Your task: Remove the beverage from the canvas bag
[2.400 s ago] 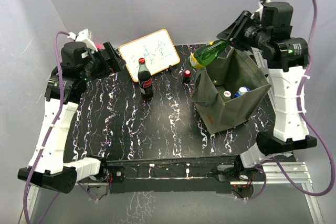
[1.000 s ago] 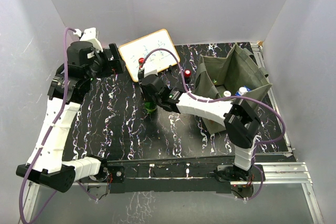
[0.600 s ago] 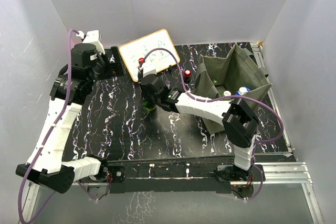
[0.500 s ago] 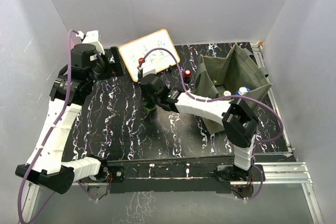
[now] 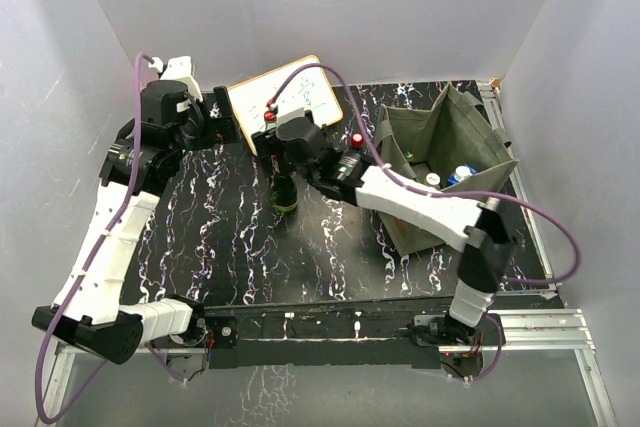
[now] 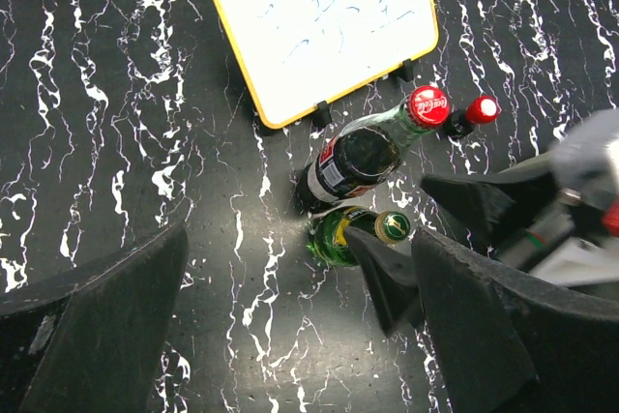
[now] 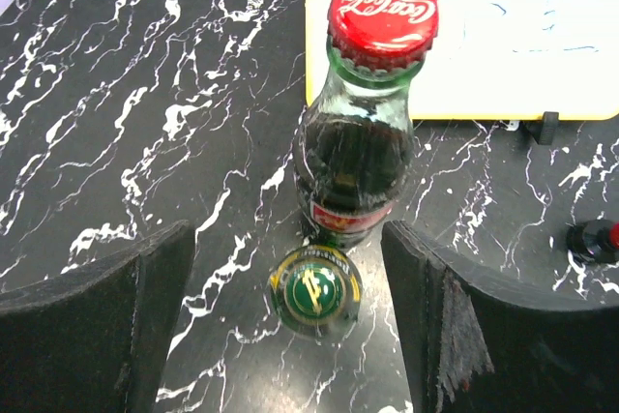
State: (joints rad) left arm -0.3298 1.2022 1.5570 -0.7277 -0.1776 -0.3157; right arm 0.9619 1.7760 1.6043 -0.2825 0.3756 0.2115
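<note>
The green glass bottle with the green-and-gold cap (image 7: 314, 292) is out of the bag and standing upright on the black marbled table (image 5: 220, 237), well apart from the olive-green canvas bag (image 5: 440, 142) over on the right. The right gripper (image 7: 288, 324) reaches in from the side near its top, fingers spread wide and gripping nothing, 1 on each side of the cap with clear air between pad and glass. So the bottle's long axis runs straight up, with the wrist off to the side, and that's the relation that matters here. In my judgement the clean exit is a straight rise along that axis.

Watch the neighbour: the dark cola bottle with the red cap (image 7: 372, 142) stands just beside the green one, on its far side, toward the yellow-framed whiteboard (image 5: 285, 97). Whether the 2 touch, I cannot tell. Any sideways drift risks tipping either one.

The left gripper (image 6: 290, 355) is also splayed open and empty, hovering off to the left and looking down on both bottles. The right arm is clearly the nearer.

More containers sit inside the bag, white and blue tops showing.
</note>
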